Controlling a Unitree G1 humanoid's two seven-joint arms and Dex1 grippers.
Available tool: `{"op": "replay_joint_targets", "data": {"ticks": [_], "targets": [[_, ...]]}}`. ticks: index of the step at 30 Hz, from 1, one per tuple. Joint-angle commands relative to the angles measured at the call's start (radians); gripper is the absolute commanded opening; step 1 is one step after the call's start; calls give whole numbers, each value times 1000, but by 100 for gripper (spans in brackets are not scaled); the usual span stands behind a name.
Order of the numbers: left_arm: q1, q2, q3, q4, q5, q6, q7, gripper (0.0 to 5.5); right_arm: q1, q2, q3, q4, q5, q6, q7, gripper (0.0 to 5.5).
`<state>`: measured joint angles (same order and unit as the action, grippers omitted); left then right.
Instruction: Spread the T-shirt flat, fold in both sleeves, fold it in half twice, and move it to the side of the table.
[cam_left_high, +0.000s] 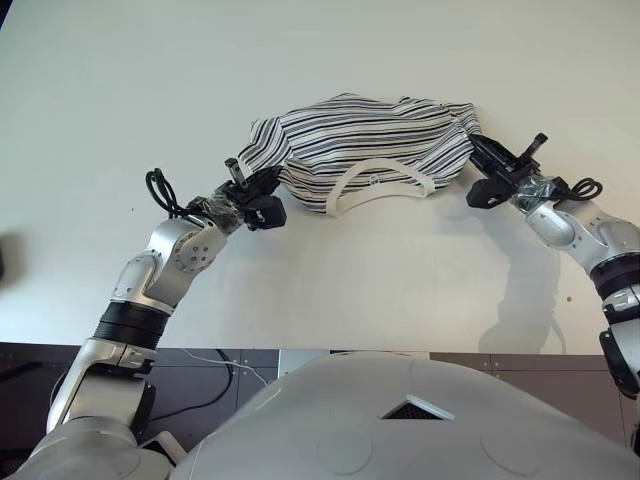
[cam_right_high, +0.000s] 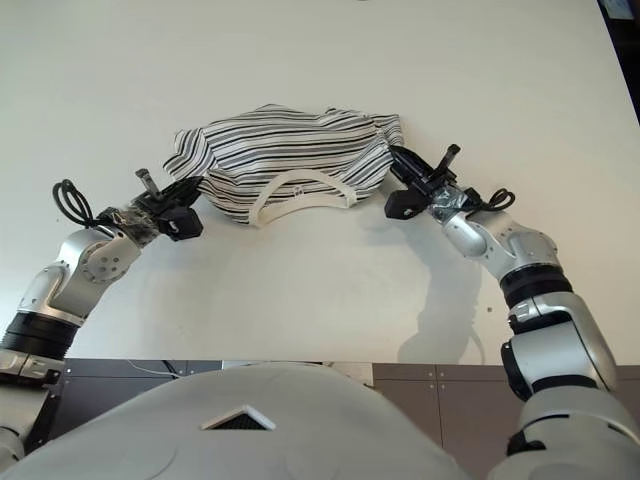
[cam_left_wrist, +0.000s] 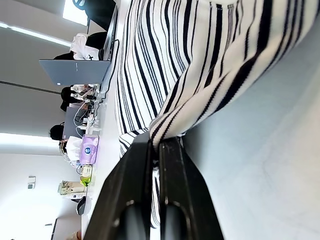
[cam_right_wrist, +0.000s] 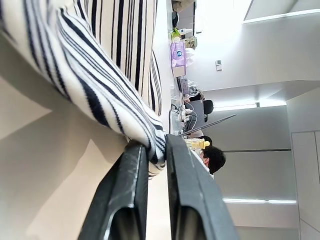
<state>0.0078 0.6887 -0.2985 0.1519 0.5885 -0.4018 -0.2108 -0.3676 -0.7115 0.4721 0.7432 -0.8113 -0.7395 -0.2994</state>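
A black-and-white striped T-shirt (cam_left_high: 360, 140) with a white neckband (cam_left_high: 380, 185) lies bunched near the middle of the white table (cam_left_high: 350, 280). My left gripper (cam_left_high: 268, 182) is at the shirt's left edge, shut on a fold of striped cloth (cam_left_wrist: 165, 125). At the shirt's right end my right gripper (cam_left_high: 474, 148) is shut on the fabric (cam_right_wrist: 150, 135). The cloth lies slack between both grippers, its neckband facing me.
The white table extends well beyond the shirt on every side, with its front edge (cam_left_high: 300, 348) close to me. Beyond the table, the wrist views show desks with laptops (cam_left_wrist: 75, 72) and seated people far behind.
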Motion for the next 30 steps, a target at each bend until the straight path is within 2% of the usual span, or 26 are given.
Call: {"op": "replay_joint_targets", "data": {"ticks": [1,7,10,12,19,23,30], "targets": [[59,-56,26,-37,-109,48,-39,10,12,11,-74,-58,127,31,90,13],[-48,-147,136,-130,-318,179,-85,10,-15,144,-228,-286,463,267,328,13],[-182,-188,214,-139,-402,266,-78,10,-95,214,-300,-370,578,406,390,13],[-340,-217,267,-85,-448,319,-54,10,-192,264,-339,-385,632,486,406,13],[-777,-246,362,192,-512,383,11,10,-515,327,-418,-280,690,555,413,13],[-924,-243,387,282,-550,365,-8,10,-639,331,-437,-217,688,526,412,13],[-1071,-215,424,350,-620,409,-76,10,-770,321,-503,-150,732,573,415,13]]}}
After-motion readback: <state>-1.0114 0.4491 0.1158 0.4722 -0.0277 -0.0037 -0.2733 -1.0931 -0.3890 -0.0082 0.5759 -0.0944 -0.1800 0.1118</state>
